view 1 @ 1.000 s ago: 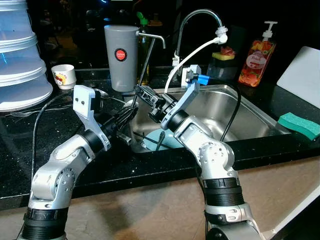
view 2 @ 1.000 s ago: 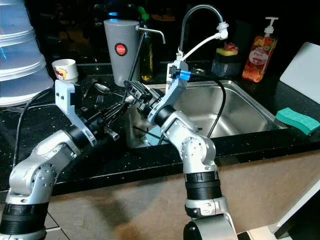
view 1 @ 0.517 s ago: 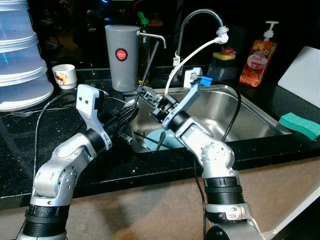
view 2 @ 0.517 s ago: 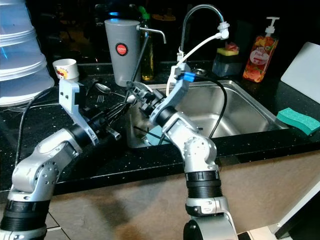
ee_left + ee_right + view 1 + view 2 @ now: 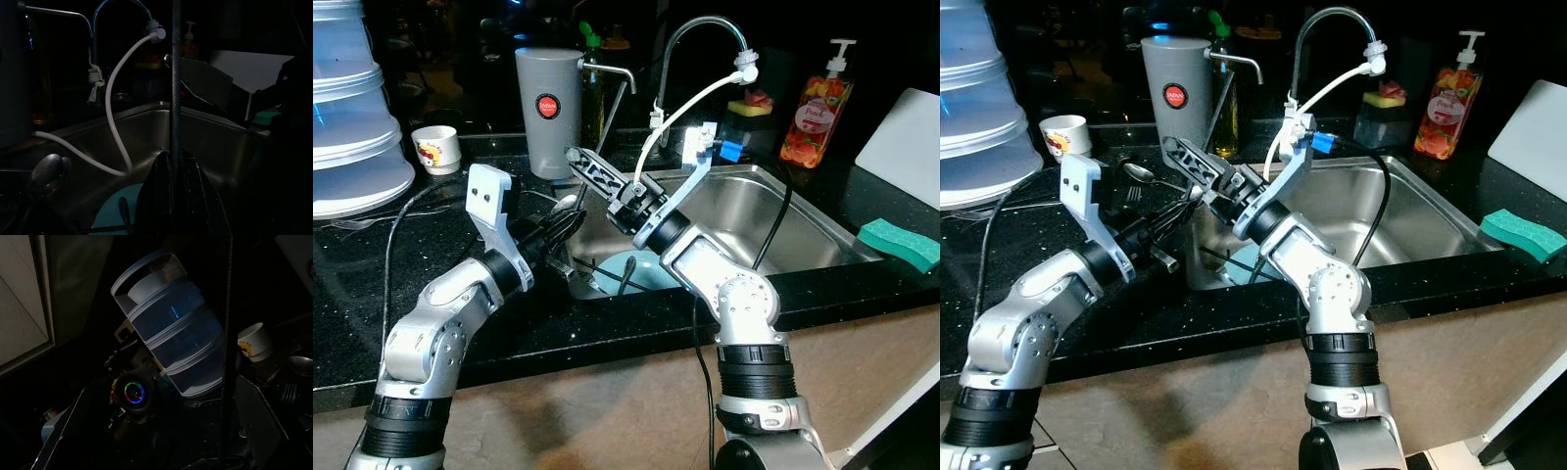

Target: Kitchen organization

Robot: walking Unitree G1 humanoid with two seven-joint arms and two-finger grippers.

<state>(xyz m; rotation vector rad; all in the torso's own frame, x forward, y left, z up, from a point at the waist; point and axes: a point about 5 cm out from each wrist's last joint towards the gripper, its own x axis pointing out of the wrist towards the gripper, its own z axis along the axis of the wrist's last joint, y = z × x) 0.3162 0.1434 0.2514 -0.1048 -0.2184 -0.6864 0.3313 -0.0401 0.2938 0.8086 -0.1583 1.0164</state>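
L end effector (image 5: 570, 223) is seen w/ fingers together, clamped on a thin dark rod (image 5: 176, 78) at the sink's (image 5: 773, 211) left edge. R end effector (image 5: 590, 168) is raised above it, fingers wide apart, nothing held; a teal plate (image 5: 631, 271) lies in the sink.

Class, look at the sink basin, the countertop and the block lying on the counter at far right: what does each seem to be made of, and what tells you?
Sink basin: probably brushed stainless steel; silvery-grey with soft reflections.
Countertop: likely polished black stone or a composite; glossy, with fine pale speckles.
Green block: looks like a foam sponge; matte and soft-edged.
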